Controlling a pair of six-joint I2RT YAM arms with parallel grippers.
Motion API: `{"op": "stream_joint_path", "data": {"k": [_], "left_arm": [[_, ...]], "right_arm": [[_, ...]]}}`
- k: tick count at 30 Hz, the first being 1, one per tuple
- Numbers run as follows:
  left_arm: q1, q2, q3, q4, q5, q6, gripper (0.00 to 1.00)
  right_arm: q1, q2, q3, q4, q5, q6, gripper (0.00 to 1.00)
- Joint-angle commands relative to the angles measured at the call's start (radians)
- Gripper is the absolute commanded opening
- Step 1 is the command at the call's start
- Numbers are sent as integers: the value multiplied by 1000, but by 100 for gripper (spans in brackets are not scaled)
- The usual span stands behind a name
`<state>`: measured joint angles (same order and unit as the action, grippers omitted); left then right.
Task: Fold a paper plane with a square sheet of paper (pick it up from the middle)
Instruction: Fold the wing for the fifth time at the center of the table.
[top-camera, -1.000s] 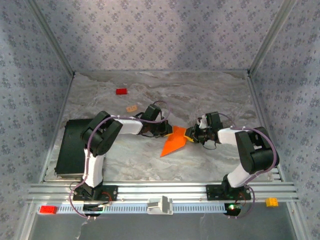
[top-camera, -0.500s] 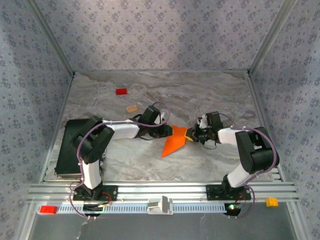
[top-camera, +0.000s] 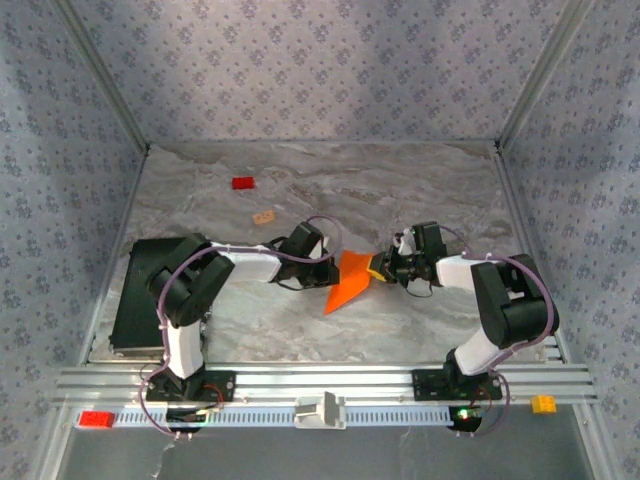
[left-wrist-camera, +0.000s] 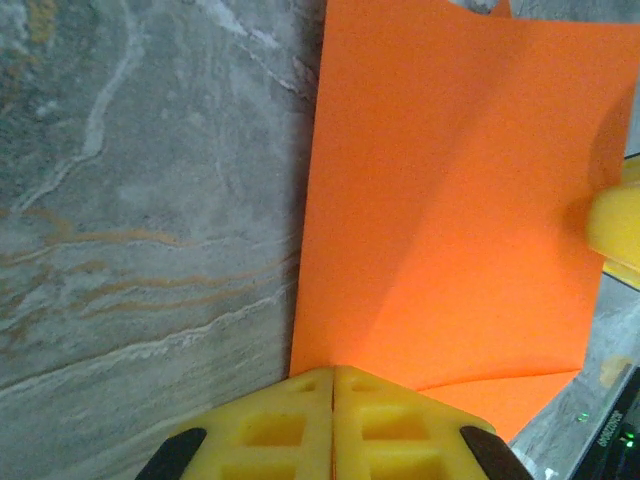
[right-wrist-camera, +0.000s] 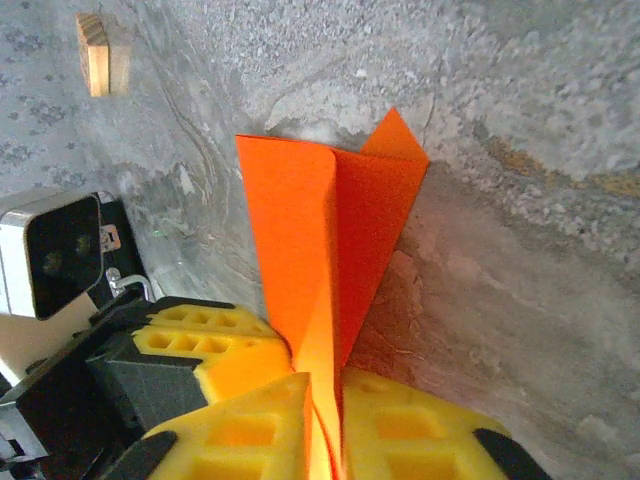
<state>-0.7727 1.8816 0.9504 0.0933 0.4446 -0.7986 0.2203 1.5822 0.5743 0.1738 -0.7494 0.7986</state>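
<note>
Left arm (top-camera: 250, 262) stretched lower than a second ago, creased orange square sheet of paper (top-camera: 350, 281) mid-desk between both hands, right hand (right-wrist-camera: 325, 410) clamped on its fold, left hand (left-wrist-camera: 333, 400) pressed together at its edge, grey marbled desk (top-camera: 420, 190), floral-papered walls (top-camera: 320, 70).

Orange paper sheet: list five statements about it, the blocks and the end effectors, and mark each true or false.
1. The bright orange paper sheet is creased rather than flat. True.
2. The right end effector is open and clear of the paper. False: it is shut on a fold of it.
3. The left end effector is shut. True.
4. The small red block rests on the paper. False: it lies apart, farther back on the grey marbled table.
5. The small tan block is held by the left end effector. False: it lies free on the table.
</note>
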Motion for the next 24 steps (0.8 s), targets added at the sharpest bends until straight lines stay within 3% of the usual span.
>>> {"op": "stream_joint_path", "data": {"k": [1, 17, 24], "left_arm": [[10, 39, -32, 27, 9, -41, 7], [28, 37, -47, 71, 32, -72, 7], [27, 30, -46, 73, 33, -72, 8]], "right_arm": [[-2, -25, -21, 19, -27, -1, 20], [56, 0, -41, 97, -7, 20, 24], [62, 9, -31, 95, 16, 20, 18]]}}
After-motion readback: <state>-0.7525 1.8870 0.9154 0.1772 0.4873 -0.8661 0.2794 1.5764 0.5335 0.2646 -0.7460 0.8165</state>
